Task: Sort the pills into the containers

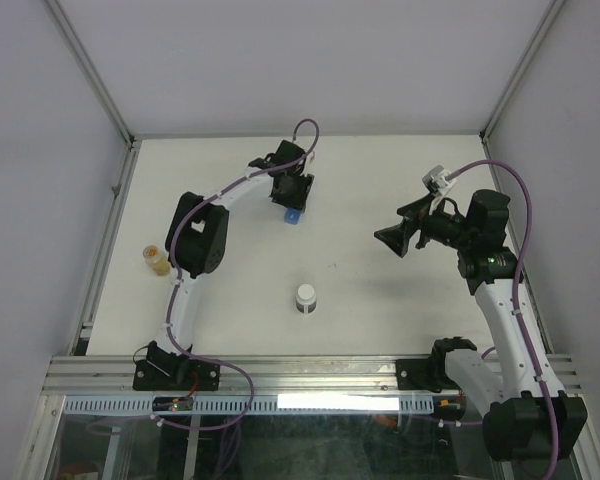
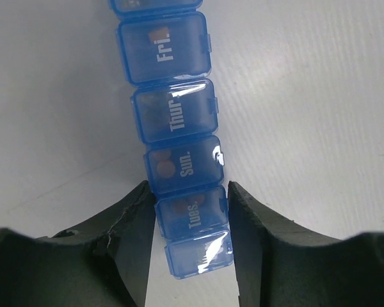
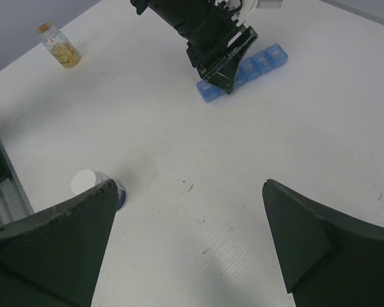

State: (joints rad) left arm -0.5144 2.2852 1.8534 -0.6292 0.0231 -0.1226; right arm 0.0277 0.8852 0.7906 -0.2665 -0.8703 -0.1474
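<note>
**Item 1. Corked glass bottle** (image 1: 156, 258). It stands upright on the table (image 1: 400, 320), well to the left of the white-capped vial (image 1: 306, 297) and slightly farther back. An amber cluster of pills (image 3: 65, 57) sits in its lower half.

**Item 2. My left gripper** (image 1: 292, 192). It is beyond the white-capped vial and a little to its left, pointing down at the table. My fingers (image 2: 131, 224) stand one on each side of the containers, each right against a long edge of the strip. I cannot tell whether they are pressing on it or only flanking it.

**Item 3. The containers** (image 2: 179, 109). They form one translucent blue strip lying flat on the table, beyond the white-capped vial and directly under my left gripper.
- The lids I can see are down and read Fri, Thur, Sun. and Tues.
- More pills show as orange-brown spots through several lids.
- The Tues. compartment lies between my fingers.
- One further compartment lies nearer my wrist, its label lost in glare.

**Item 4. White-capped vial.** It stands upright at mid-table, apart from every other entry.

**Item 5. My right gripper** (image 1: 392, 238). It is to the right of the white-capped vial and farther back, raised off the table. Its jaws are spread wide with nothing between them.
</note>
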